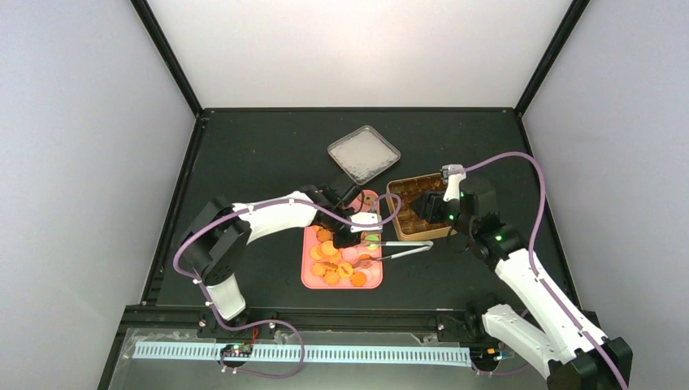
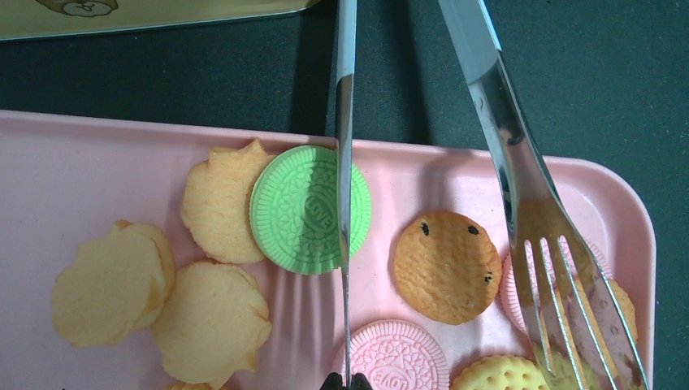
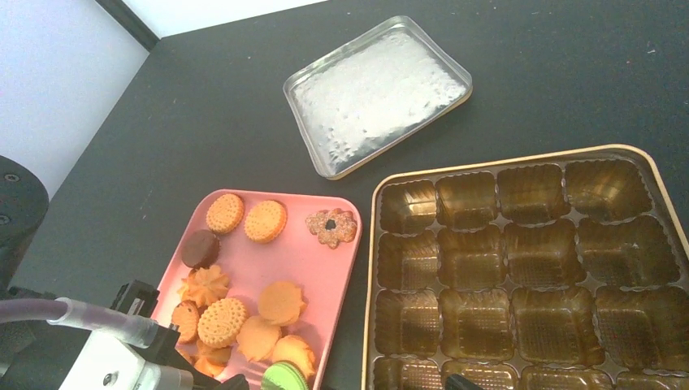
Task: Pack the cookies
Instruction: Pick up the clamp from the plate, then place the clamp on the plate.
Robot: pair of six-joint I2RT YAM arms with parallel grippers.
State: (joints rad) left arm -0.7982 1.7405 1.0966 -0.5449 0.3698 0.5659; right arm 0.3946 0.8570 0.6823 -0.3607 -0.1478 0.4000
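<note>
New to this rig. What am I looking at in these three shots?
It is a robot: two white arms, the left arm and the right arm, bolted at the near edge of a black table, each ending in two-finger jaws. The wide shot comes from a fixed camera above and behind them; the other two from a camera on each wrist. On the table lie a pink rectangular tray of small round cookies, a gold tin with empty brown cups, a clear square lid and metal tongs. The left wrist close-up shows the tongs over a green cookie; whether the left jaws grip them is unclear. The right jaws hang over the tin, their state hidden.
</note>
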